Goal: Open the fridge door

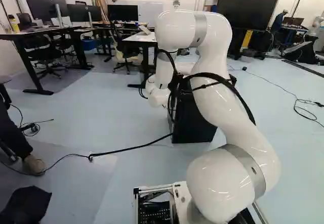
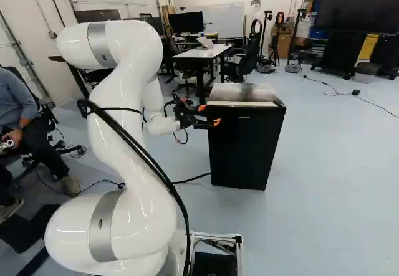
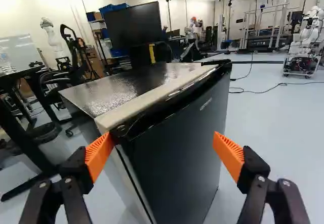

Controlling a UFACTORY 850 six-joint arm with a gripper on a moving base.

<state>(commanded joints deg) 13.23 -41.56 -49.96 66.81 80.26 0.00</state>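
The white, jointed arm (image 2: 140, 207) bends ahead of its base and reaches in toward the waist-high, box-shaped black fridge (image 2: 246, 145), which stands upright on the pale blue floor (image 1: 131, 113) at the middle of the right base view. Its long axis is vertical. The flat, dark door (image 3: 185, 153) faces back toward the arm's base and looks shut: the narrow seam (image 3: 135, 183) down its side edge shows no gap.

The black two-fingered gripper (image 3: 164, 145) comes at the fridge from the side where that seam runs, so the door's upper corner lies ahead of it, partly between its fingers. They are spread wide and grip nothing. One ribbed orange pad (image 3: 98, 155) is right by the top corner at the seam; whether it touches cannot be told. The opposite orange pad (image 3: 229, 155) stands out in front of the door's face, apart from it.

The coming move seems to turn on that seam-side finger, the one closer to the door's edge. It probably has to catch the edge and draw it toward the base, away from the cabinet. Set too shallow, it might slip off; pressed too hard, it could shove the fridge.
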